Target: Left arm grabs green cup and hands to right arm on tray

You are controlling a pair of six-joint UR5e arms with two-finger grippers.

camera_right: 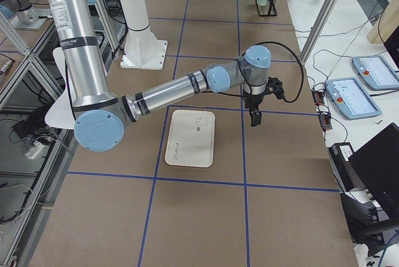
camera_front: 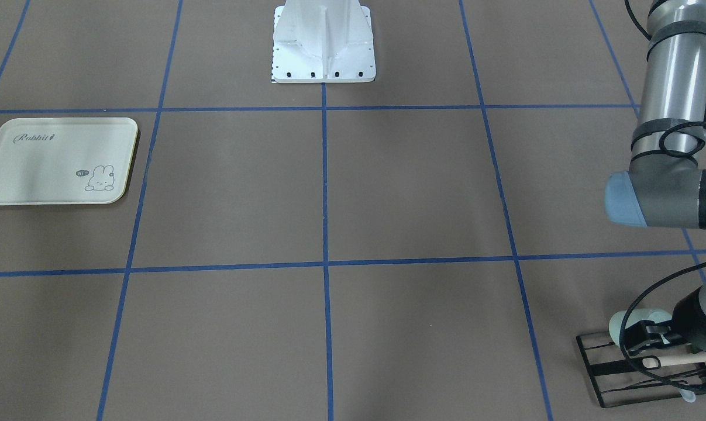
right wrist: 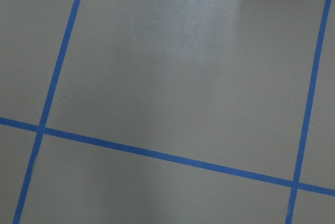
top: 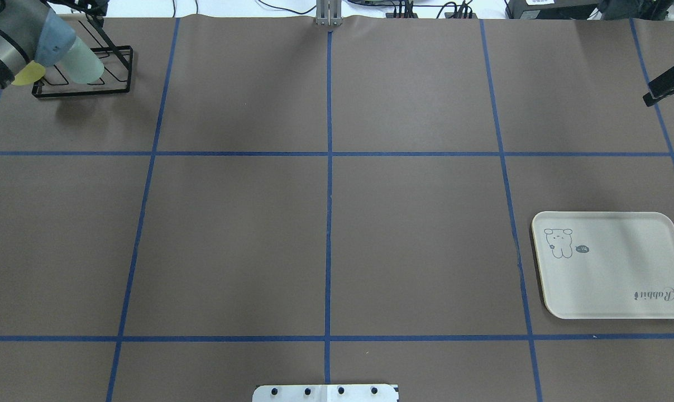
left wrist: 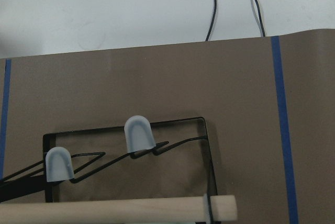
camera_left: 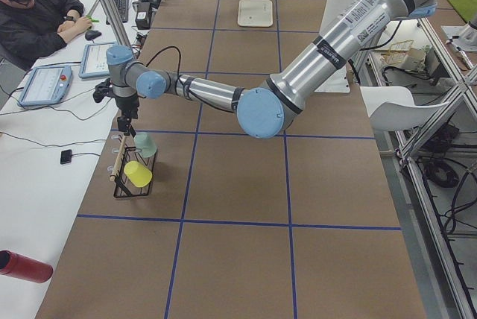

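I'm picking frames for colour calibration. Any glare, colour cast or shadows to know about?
Right wrist view: the table looks grey, not brown, with a pale sheen top centre. Overhead view: soft shadow below the wire rack. Front view: faint grey shading across the tray.

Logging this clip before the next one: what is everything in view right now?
green cup: 1, pale mint, on the wire rack
yellow cup: 1, yellow, same rack, beside the green cup
wire rack: 1, black, table corner on the robot's left
wooden rod: 1, tan, along the rack
tray: 1, cream, rabbit drawing, on the robot's right
table: 1, brown, blue tape grid
person: 1, dark top, seated at a side desk
left arm: silver-grey, reaching to the rack
left end effector: black, just above the green cup
right arm: silver-grey, stretched past the tray
right end effector: black, over bare table
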